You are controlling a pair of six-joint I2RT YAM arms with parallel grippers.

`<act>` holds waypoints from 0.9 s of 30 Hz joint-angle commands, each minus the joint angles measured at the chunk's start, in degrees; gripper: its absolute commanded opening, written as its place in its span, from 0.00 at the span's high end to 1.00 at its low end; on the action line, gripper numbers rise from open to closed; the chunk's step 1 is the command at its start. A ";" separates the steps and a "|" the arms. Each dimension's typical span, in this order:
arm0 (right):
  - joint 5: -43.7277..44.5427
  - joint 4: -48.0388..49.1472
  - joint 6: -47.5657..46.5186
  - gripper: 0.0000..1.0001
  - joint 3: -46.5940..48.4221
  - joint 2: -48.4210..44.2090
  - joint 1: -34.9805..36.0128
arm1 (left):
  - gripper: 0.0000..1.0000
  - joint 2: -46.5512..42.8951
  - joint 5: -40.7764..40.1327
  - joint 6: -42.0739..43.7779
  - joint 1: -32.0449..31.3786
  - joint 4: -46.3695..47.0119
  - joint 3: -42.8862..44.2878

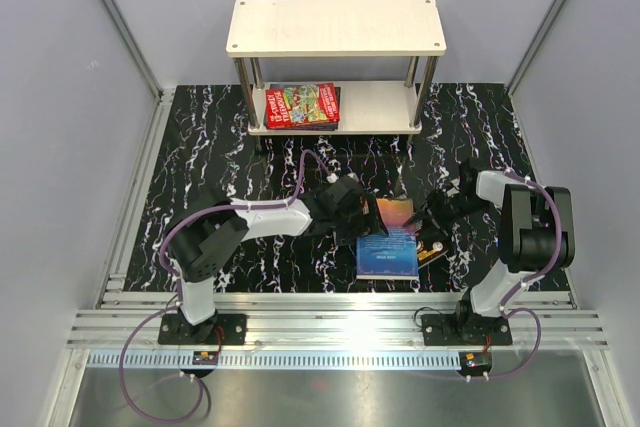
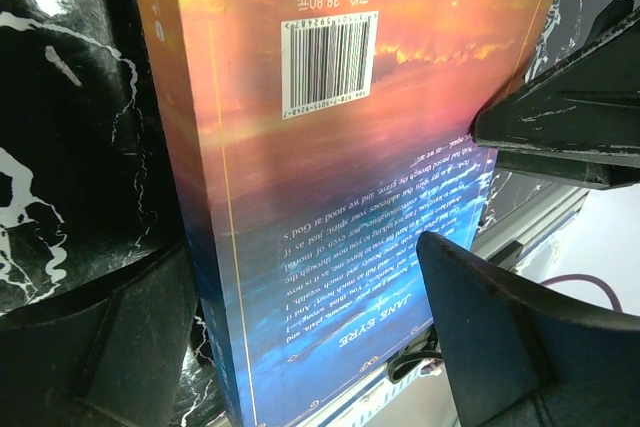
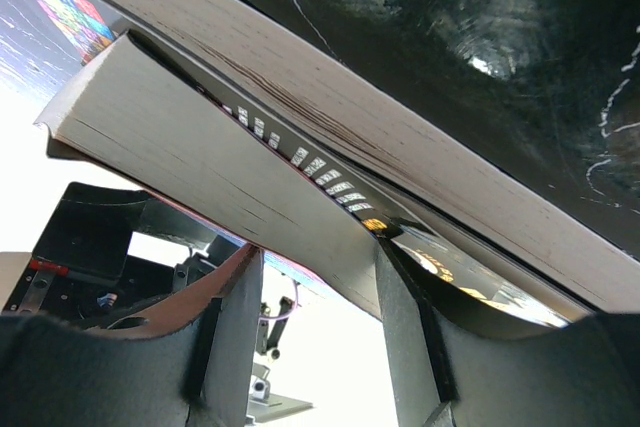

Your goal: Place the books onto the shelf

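A blue and orange book (image 1: 388, 240) lies tilted on a dark book (image 1: 433, 251) near the front edge of the table, right of the middle. My left gripper (image 1: 360, 213) is open and straddles its spine edge (image 2: 190, 247), with one finger (image 2: 110, 347) beside the spine and the other finger (image 2: 520, 337) over the cover. My right gripper (image 1: 428, 219) is shut on the opposite page edge (image 3: 200, 157), one finger (image 3: 410, 327) wedged between this book and the dark book (image 3: 470, 287). A red book (image 1: 303, 104) lies on the lower board of the shelf (image 1: 335, 25).
The shelf stands at the back on silver posts (image 1: 243, 87). Grey walls close in both sides. Metal rails (image 1: 330, 327) run along the near edge by the arm bases. The right gripper's black fingers (image 2: 570, 117) show close on the right in the left wrist view.
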 commanded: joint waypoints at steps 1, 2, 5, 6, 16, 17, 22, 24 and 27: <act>8.65 1.31 0.57 0.47 -2.43 4.31 1.81 | 0.14 -4.74 3.86 -0.48 -0.48 14.73 5.66; 8.65 1.39 0.48 0.47 -2.34 4.48 1.81 | 0.14 -5.53 3.77 -0.57 -0.47 14.73 5.57; 8.65 1.40 0.57 0.47 -1.99 4.83 1.81 | 0.16 -6.93 3.77 -0.31 -0.47 14.12 6.01; 8.74 1.48 0.57 0.48 -1.99 4.84 1.81 | 0.18 -6.85 4.12 0.22 -0.47 14.03 6.27; 8.13 2.45 1.01 0.48 -1.99 5.62 1.81 | 0.28 -4.15 12.19 -1.53 -0.48 25.60 5.92; 8.04 2.62 1.18 0.48 -1.99 5.89 1.81 | 0.28 -3.26 13.43 -2.32 -0.56 27.72 5.75; 7.42 2.71 1.36 0.48 -1.64 6.15 1.81 | 0.32 1.05 16.95 -8.30 -0.74 41.77 4.69; 7.42 2.63 1.27 0.48 -1.64 6.24 1.81 | 0.33 1.76 17.39 -8.92 -0.65 43.73 6.00; 7.51 2.28 0.92 0.48 -1.29 6.50 1.81 | 0.36 3.51 18.62 -8.31 -0.74 42.69 9.78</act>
